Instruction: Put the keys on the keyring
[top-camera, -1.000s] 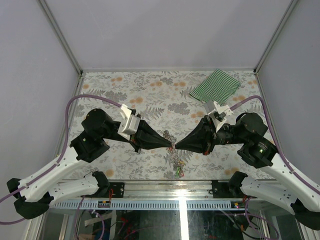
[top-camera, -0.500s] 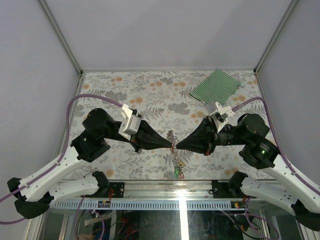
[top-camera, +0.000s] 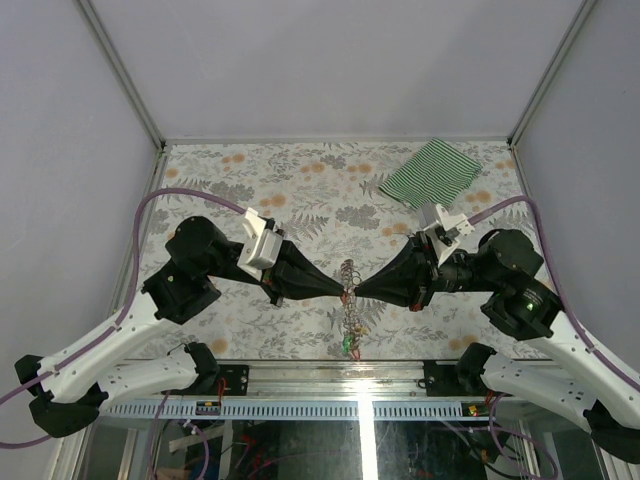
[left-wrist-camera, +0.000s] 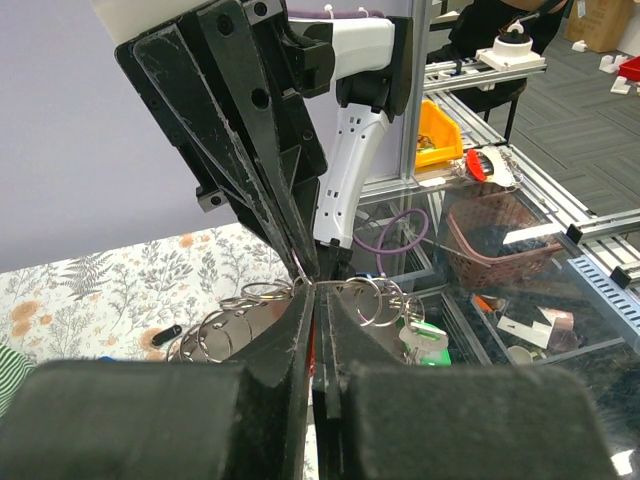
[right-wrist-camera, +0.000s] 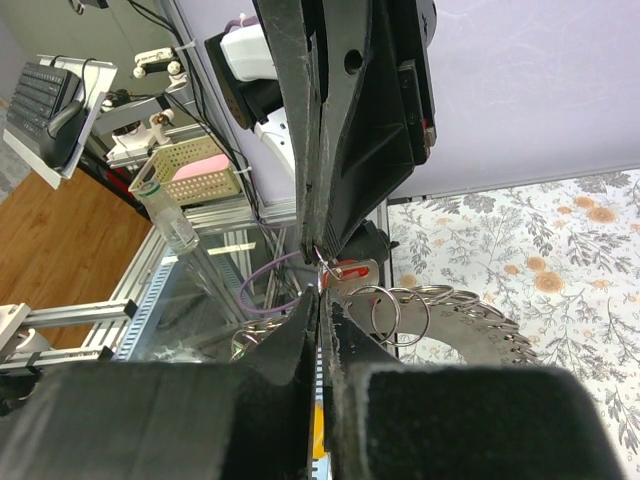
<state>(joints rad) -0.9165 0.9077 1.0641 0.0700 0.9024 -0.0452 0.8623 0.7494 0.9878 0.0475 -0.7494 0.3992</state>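
My left gripper and right gripper meet tip to tip above the table's near middle, both shut. Between them hangs the keyring, a grey ring strung with small split rings. Several keys dangle below it, one with a green tag. In the left wrist view my left gripper pinches the keyring at its wire, with the green-tagged key to the right. In the right wrist view my right gripper is shut at the keyring, just below a red-tagged key.
A green-striped cloth lies at the far right of the flowered table. A small black tag lies on the table, seen in the left wrist view. The table's metal front edge runs just below the dangling keys.
Both grippers have stayed at the same height with the keyring held between them. The ring now stands up above the fingertips and the keys hang lower, near the front edge.
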